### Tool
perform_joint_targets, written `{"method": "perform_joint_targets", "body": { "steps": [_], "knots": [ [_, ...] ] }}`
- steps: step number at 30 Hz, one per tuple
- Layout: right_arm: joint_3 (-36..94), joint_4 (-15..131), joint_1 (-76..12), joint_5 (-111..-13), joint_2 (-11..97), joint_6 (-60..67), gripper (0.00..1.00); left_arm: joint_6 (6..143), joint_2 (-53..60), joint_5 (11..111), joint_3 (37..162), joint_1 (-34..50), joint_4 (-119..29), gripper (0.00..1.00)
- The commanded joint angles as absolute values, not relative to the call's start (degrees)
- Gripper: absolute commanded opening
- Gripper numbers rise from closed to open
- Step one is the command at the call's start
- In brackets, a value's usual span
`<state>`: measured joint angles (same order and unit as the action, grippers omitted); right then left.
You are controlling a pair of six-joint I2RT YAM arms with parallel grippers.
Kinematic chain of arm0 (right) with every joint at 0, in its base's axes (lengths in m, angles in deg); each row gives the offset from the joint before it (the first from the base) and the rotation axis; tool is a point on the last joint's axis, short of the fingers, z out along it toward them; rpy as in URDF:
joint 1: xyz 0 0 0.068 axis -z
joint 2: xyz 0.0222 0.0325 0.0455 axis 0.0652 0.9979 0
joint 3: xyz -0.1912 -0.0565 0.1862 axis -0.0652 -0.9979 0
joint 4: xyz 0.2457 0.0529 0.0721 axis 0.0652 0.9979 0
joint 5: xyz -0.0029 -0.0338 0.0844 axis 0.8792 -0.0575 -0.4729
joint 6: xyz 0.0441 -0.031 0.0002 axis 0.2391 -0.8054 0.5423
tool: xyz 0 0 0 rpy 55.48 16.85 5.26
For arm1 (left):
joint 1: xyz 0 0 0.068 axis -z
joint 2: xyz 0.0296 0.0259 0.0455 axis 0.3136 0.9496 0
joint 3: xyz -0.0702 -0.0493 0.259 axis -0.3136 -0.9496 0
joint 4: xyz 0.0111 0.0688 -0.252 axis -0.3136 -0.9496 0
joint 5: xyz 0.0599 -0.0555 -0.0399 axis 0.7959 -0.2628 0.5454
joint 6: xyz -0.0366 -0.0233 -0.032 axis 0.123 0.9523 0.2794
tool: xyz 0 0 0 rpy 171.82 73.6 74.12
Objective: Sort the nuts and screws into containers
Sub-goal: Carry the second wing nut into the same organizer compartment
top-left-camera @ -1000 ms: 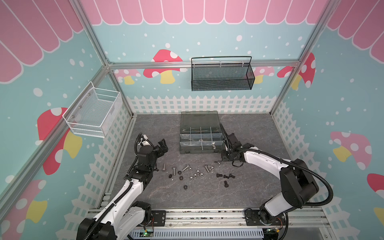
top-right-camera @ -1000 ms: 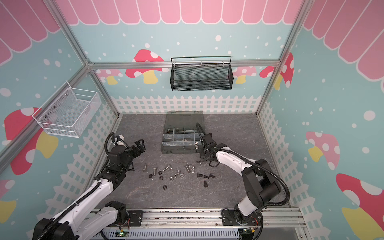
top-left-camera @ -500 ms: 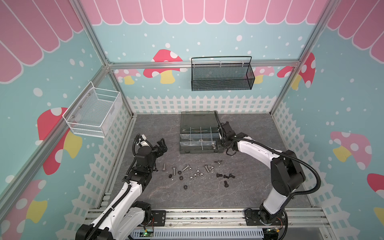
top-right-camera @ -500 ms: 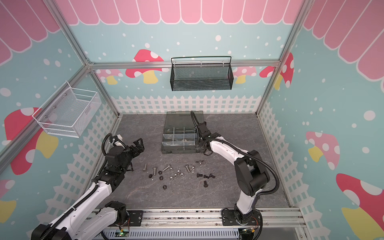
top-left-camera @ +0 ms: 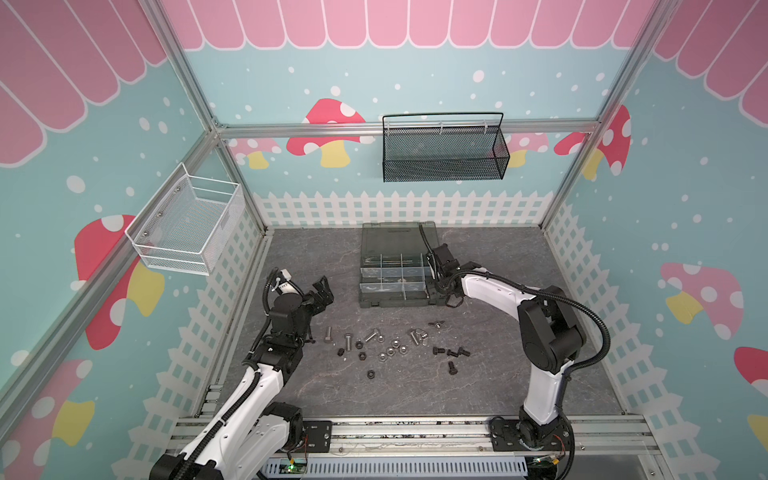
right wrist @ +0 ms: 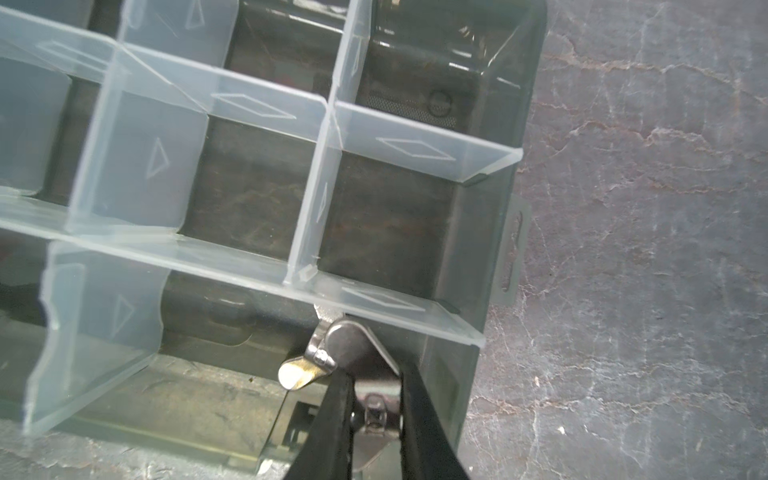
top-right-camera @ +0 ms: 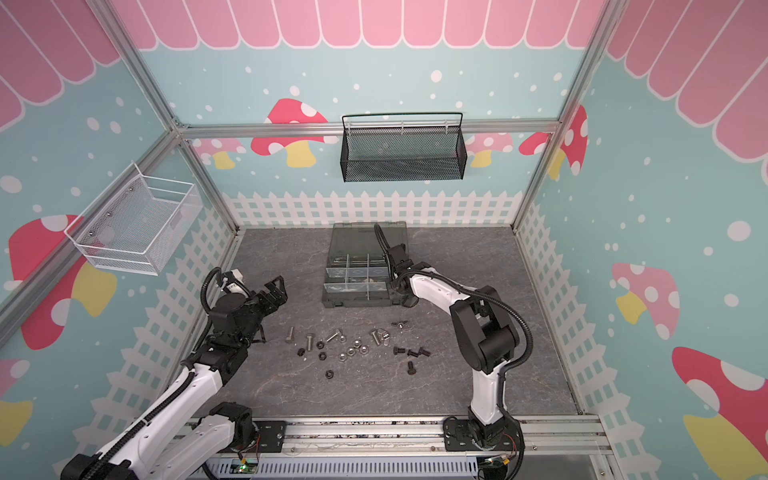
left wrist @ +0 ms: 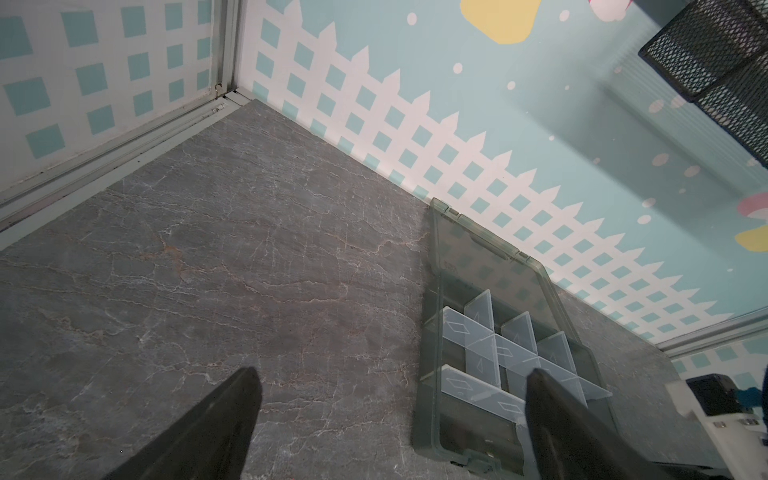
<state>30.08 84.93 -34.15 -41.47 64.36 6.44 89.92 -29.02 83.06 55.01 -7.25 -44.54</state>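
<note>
Silver metal shows between the right jaws: in the right wrist view their two black fingers [right wrist: 337,415] are clenched on a wing nut [right wrist: 332,351], one wing poking out to the side. The nut hangs at the front right compartment [right wrist: 241,357] of the dark grey organiser case [top-left-camera: 395,302], just beside a clear divider [right wrist: 374,297]. Whether it touches the compartment's floor cannot be told. In both top views the right arm [top-left-camera: 494,291] reaches in from the right to that corner of the case, whose smoky lid [top-left-camera: 399,239] stands open at the back. The left arm [top-left-camera: 286,316] holds its jaws released and spread wide above the grey marbled worktop [top-left-camera: 415,395], well left of the case and grasping nothing. On the worktop in front of the case lies the loose hardware. There are silver screws [top-left-camera: 348,341] toward the left, silver nuts [top-left-camera: 391,352] in the middle and black nuts [top-left-camera: 361,355] among them. Black screws [top-left-camera: 452,353] lie toward the right, and a second wing nut [top-left-camera: 436,323] lies nearest the case. A black mesh basket [top-left-camera: 444,162] and a white wire basket [top-left-camera: 187,228] hang on the walls.
</note>
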Motion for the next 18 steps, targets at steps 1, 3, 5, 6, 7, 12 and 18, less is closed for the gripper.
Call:
{"method": "perform_joint_targets", "body": {
  "steps": [1,3,5,6,7,12,18],
  "knots": [
    [30.75,85.91,-34.02,-41.09,65.69,5.71,0.04,89.95,-29.87,84.33,55.17,-6.94,-46.06,1.0],
    [30.53,85.92,-33.98,-40.95,65.9,5.86,0.07,89.9,-29.87,84.16,55.21,-6.94,-46.19,1.0],
    [30.18,85.93,-33.98,-40.83,65.98,5.97,0.11,90.04,-29.87,84.1,55.2,-6.95,-46.15,1.0],
    [30.03,85.94,-34.0,-40.69,66.0,6.06,0.14,90.04,-29.89,84.07,55.29,-6.94,-46.18,1.0],
    [29.92,85.93,-33.95,-40.65,65.98,6.14,0.17,90.01,-29.94,84.07,55.26,-6.94,-46.37,1.0],
    [29.44,85.91,-33.9,-40.53,65.15,6.41,0.32,89.67,-30.36,84.31,55.28,-6.95,-46.85,1.0],
    [29.35,85.93,-33.96,-40.82,63.15,6.66,0.37,89.25,-31.68,85.09,55.21,-6.94,-48.14,1.0]
  ]
}}
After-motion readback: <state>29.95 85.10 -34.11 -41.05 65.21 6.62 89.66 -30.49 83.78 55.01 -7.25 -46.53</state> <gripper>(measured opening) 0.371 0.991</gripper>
